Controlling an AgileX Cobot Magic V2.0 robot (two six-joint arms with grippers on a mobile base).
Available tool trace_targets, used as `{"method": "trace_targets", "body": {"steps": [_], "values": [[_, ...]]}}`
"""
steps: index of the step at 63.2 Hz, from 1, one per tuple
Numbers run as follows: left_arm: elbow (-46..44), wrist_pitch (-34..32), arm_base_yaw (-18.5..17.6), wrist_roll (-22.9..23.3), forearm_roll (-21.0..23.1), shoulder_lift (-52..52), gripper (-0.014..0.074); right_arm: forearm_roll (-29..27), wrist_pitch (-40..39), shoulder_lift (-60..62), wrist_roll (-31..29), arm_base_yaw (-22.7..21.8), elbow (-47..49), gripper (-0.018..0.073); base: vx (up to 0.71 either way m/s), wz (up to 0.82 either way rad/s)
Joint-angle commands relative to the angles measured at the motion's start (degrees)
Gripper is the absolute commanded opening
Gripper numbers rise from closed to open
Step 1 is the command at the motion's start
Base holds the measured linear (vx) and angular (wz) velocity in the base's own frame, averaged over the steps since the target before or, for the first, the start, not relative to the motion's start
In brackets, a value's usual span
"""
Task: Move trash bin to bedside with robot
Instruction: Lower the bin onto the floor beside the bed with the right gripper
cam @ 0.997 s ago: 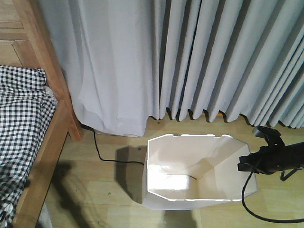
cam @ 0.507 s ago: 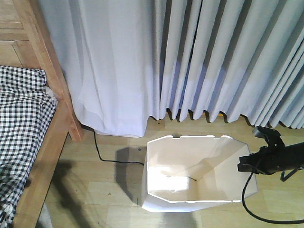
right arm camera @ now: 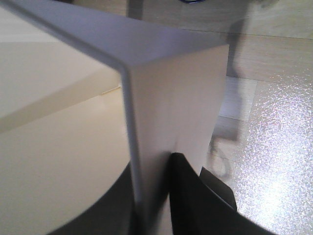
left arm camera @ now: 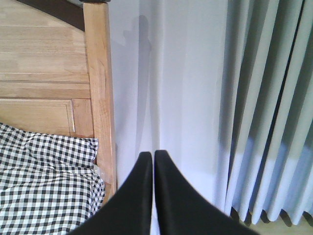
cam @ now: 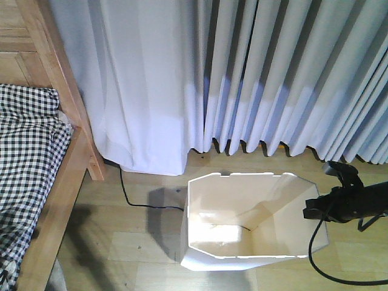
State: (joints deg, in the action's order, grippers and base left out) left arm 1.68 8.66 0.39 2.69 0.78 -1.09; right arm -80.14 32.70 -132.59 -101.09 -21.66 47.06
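Overview, wrist close-up: shared trash bin (cam: 219, 200)

Bright, soft daylight is diffused through the curtain (cam: 254, 73), and a paler bluish band is seen across its lower folds. The rim of the trash bin (cam: 218, 200) is blown out to white, and a soft shadow is thrown on the floor (cam: 121, 242) at its 9 o'clock. In the right wrist view, sparkling glare is spread at 4 o'clock and the right end effector (right arm camera: 154, 171) is blurred. The left end effector (left arm camera: 154, 155) is rendered as a dark silhouette at 6 o'clock.
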Motion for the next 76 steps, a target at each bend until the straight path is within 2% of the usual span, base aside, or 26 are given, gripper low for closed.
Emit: {"method": "trace_targets", "body": {"steps": [1,16,28,37,63,70,76], "values": [[1.6,-4.5,-0.2,0.5,0.2,-0.6,-0.0006,-3.9,12.8,3.8,0.2,-0.3,0.4,-0.0006,0.00,0.00],[1.6,-4.5,-0.2,0.5,0.2,-0.6,-0.0006,-4.2,8.8,3.8,0.2,-0.3,0.4,-0.0006,0.00,0.00],[1.6,-4.5,-0.2,0.5,0.2,-0.6,-0.0006,-4.1,9.7,3.8,0.5,-0.3,0.4,-0.0006,0.00,0.00],[1.6,-4.5,-0.2,0.5,0.2,-0.6,-0.0006,-8.5,8.9,2.5,0.4,-0.3,0.8,-0.0006,0.00,0.00],[1.6,-4.5,-0.2,0.5,0.2,-0.6,-0.0006,-8.7,9.2,-10.8,1.2,-0.1,14.3,-0.0006,0.00,0.00],[1.6,-4.5,-0.2,0.5,0.2,-0.6,-0.0006,-8.5,7.8,-14.4,1.9,2.1,18.5,-0.0006,0.00,0.00],[1.6,-4.5,-0.2,0.5,0.2,-0.6,-0.0006,-8.7,5.7,-17.6,6.5,5.1,23.1,-0.0006,0.00,0.00]]}}
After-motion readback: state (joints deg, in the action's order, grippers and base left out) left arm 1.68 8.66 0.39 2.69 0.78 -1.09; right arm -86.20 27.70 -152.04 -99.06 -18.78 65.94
